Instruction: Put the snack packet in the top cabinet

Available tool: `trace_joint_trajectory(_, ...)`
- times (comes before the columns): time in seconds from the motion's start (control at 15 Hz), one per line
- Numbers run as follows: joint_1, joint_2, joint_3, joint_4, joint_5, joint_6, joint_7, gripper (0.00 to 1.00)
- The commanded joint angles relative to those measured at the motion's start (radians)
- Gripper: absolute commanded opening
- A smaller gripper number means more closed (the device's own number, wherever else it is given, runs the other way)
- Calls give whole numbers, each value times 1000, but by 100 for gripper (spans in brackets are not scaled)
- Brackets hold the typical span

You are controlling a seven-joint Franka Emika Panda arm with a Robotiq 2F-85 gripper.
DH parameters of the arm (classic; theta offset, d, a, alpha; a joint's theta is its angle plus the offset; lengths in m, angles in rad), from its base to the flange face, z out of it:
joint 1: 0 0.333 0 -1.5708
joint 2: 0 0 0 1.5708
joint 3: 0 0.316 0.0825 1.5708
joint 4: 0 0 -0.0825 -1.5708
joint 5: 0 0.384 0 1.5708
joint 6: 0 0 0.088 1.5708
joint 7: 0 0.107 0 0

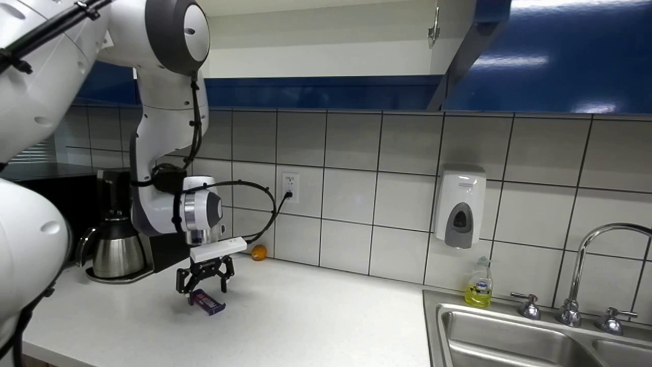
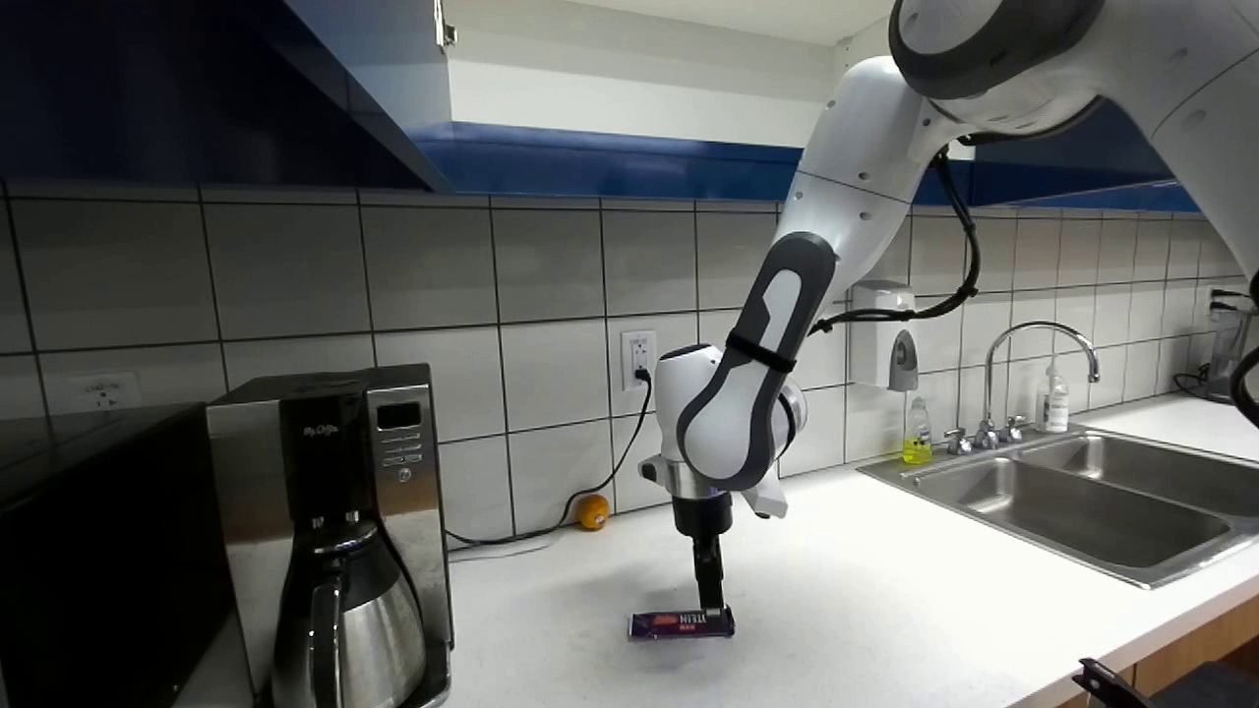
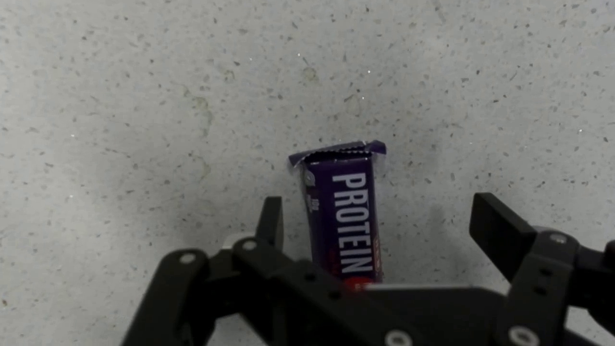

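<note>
Coffee maker: is bearing "Mr. Coffee".
Snack packet: right of the coffee maker, is showing "PROTEIN".
Soap bottle: well apart from the coffee maker, is apparently reading "Dawn", blurred.

Snack packet: thin plastic-type wrap, slight sheen. Hand: matt, metal or plastic, can't tell. Desk: smooth, stone-look, low sheen. Top cab.: matt inside; its door v. glossy. Tiles: smooth, semi-gloss. Sink: brushed s/steel. Faucet: polished chrome, mirror-like. Carafe: satin metal. Soap disp.: smooth plastic, glossy. Arm casing: smooth, satin, plastic-like.
</note>
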State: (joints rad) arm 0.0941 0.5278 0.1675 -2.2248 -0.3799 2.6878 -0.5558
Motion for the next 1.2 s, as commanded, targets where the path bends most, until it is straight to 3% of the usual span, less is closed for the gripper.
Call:
trace_joint_trajectory(0.0, 27, 33, -15, 54, -31, -45, -2, 100)
trace_joint_trajectory(1.13, 61, 125, -18, 166, -57, -107, -3, 100)
